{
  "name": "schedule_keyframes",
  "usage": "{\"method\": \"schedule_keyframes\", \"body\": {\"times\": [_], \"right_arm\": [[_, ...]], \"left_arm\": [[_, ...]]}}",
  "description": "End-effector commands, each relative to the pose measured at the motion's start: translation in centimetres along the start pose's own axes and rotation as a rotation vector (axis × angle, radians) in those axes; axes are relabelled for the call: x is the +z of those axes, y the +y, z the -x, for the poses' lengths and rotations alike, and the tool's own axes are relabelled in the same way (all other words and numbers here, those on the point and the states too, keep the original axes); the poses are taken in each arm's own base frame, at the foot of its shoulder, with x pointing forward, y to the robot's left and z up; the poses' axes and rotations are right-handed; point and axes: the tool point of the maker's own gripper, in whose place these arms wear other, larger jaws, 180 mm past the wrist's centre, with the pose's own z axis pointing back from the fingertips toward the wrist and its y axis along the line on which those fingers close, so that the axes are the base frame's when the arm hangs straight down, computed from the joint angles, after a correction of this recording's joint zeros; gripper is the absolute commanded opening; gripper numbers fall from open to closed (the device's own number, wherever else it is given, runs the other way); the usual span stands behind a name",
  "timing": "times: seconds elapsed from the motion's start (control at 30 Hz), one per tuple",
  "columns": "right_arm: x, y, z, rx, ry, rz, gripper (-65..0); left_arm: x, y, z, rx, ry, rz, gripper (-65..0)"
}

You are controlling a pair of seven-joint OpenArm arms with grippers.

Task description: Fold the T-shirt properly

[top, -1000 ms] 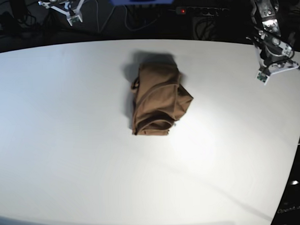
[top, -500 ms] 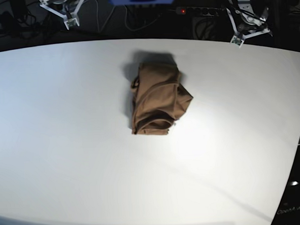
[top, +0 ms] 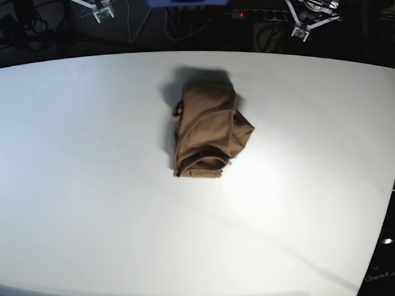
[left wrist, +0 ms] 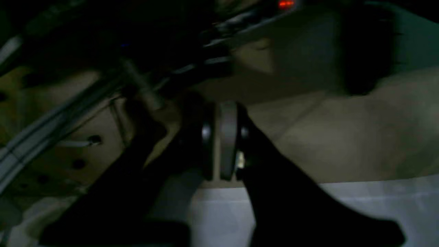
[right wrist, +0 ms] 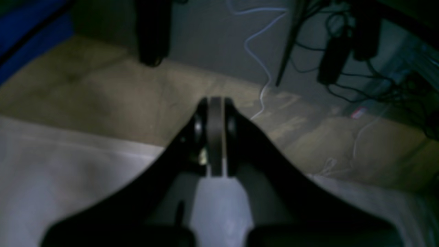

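Now, going left to right across the base view: the right gripper (top: 100,10) sits at the far edge beyond the table (top: 69,191), where it was a second ago, only drawn a touch further back. In the middle, the T-shirt (top: 208,130) lies exactly as it did, a compact tan bundle alone on the white top, slightly toward the far side. On the right, the left gripper (top: 308,17) has made the big move: a second ago it hung over the table's right edge, and it has since swung down and back past the far edge. Both wrist views show each gripper's jaws pressed together with nothing between them.

With both arms parked well apart from the cloth, I judge the folding finished, though the result looks lumpy, with 1 flap bulging at the right.

The bundle's long axis runs near to far, tilted slightly. What may be the collar lies at the near end.
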Motion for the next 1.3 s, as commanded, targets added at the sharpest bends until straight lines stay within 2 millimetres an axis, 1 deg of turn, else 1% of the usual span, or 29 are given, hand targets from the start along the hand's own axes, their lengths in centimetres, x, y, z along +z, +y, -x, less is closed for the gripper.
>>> {"method": "schedule_keyframes", "body": {"times": [0.0,0.07,0.2,0.3,0.33,0.37,0.4,0.43,0.47,0.53,0.57,0.6,0.67,0.73,0.77,0.8,0.83,0.87,0.9,0.93,0.97,1.0,1.03,1.07,1.1,1.13,1.17,1.2,1.27], "right_arm": [[-0.1,-0.3,0.7,0.008,0.006,0.007,-64.6],[-0.9,-0.7,1.4,0.029,0.003,0.029,-64.6],[-2.2,-1.8,2.4,0.059,0.003,0.072,-64.6],[-3.4,-3.6,2.7,0.076,-0.029,0.127,-64.6],[-3.8,-4.1,2.7,0.082,-0.047,0.143,-64.6],[-4.2,-4.8,2.7,0.090,-0.064,0.164,-64.6],[-4.7,-5.7,2.5,0.102,-0.087,0.192,-64.6],[-5.2,-6.7,2.3,0.114,-0.113,0.222,-64.6],[-5.9,-7.3,2.4,0.130,-0.128,0.238,-64.6],[-7.9,-7.1,3.1,0.181,-0.133,0.202,-64.6],[-9.2,-7.2,3.6,0.208,-0.130,0.185,-64.6],[-10.6,-7.0,4.5,0.229,-0.118,0.163,-64.7],[-13.2,-6.8,6.0,0.261,-0.104,0.115,-64.7],[-15.8,-5.4,7.7,0.262,-0.085,0.027,-64.7],[-16.6,-5.1,8.6,0.247,-0.073,-0.010,-64.7],[-17.3,-4.3,9.1,0.192,-0.073,-0.052,-64.7],[-17.5,-3.7,9.4,0.135,-0.082,-0.089,-64.7],[-17.5,-2.7,8.7,0.049,-0.118,-0.137,-64.6],[-17.5,0.4,4.4,-0.040,-0.236,-0.233,-64.4],[-17.1,2.7,-0.1,-0.142,-0.344,-0.331,-64.3],[-16.7,4.0,-3.1,-0.228,-0.399,-0.400,-64.3],[-16.3,4.2,-5.2,-0.296,-0.434,-0.447,-64.3],[-16.2,3.5,-5.9,-0.331,-0.440,-0.453,-64.3],[-16.5,2.7,-5.7,-0.344,-0.417,-0.439,-64.3],[-16.7,1.8,-5.0,-0.348,-0.379,-0.425,-64.3],[-17.1,0.5,-3.7,-0.350,-0.331,-0.397,-64.3],[-17.4,-0.7,-2.6,-0.350,-0.288,-0.359,-64.1],[-17.7,-1.5,-2.7,-0.341,-0.282,-0.320,-64.1],[-18.1,-2.8,-3.3,-0.322,-0.294,-0.232,-64.1]], "left_arm": [[0.2,0.3,0.7,0.001,0.014,-0.015,-62.4],[-0.1,-0.4,0.9,0.007,0.019,0.004,-62.4],[-0.8,-1.8,1.9,0.015,0.050,0.047,-62.4],[-2.1,-4.1,3.0,0.036,0.087,0.125,-62.4],[-2.6,-4.6,3.2,0.056,0.097,0.144,-62.4],[-3.0,-4.5,3.5,0.075,0.106,0.153,-62.4],[-3.5,-4.8,3.8,0.098,0.115,0.177,-62.4],[-4.0,-5.6,4.1,0.117,0.128,0.208,-62.4],[-4.5,-6.3,4.1,0.138,0.137,0.239,-62.4],[-5.3,-7.3,4.3,0.188,0.143,0.290,-62.4],[-5.7,-8.3,3.9,0.220,0.128,0.324,-62.4],[-6.1,-9.7,3.4,0.261,0.103,0.369,-62.4],[-6.6,-12.0,2.7,0.312,0.074,0.448,-62.4],[-6.7,-14.5,1.9,0.359,0.051,0.541,-62.4],[-6.7,-15.6,1.9,0.375,0.050,0.573,-62.4],[-7.2,-15.9,1.8,0.404,0.045,0.547,-62.4],[-7.7,-15.8,1.1,0.428,0.020,0.522,-62.4],[-8.1,-15.6,0.6,0.453,-0.009,0.487,-62.4],[-8.2,-15.8,0.2,0.465,-0.030,0.467,-62.4],[-8.4,-15.9,-0.2,0.474,-0.052,0.439,-62.4],[-8.6,-15.8,-0.6,0.477,-0.066,0.413,-62.4],[-8.7,-15.3,-1.1,0.471,-0.079,0.389,-62.4],[-8.9,-15.1,-1.7,0.466,-0.087,0.378,-62.4],[-9.0,-14.8,-2.5,0.472,-0.098,0.371,-62.4],[-9.1,-14.4,-3.1,0.476,-0.107,0.361,-62.4],[-9.1,-14.5,-3.7,0.467,-0.116,0.366,-62.4],[-8.9,-15.1,-4.3,0.469,-0.124,0.376,-62.4],[-8.8,-15.7,-4.7,0.471,-0.133,0.384,-62.4],[-8.7,-15.7,-6.0,0.477,-0.154,0.388,-62.4]]}}
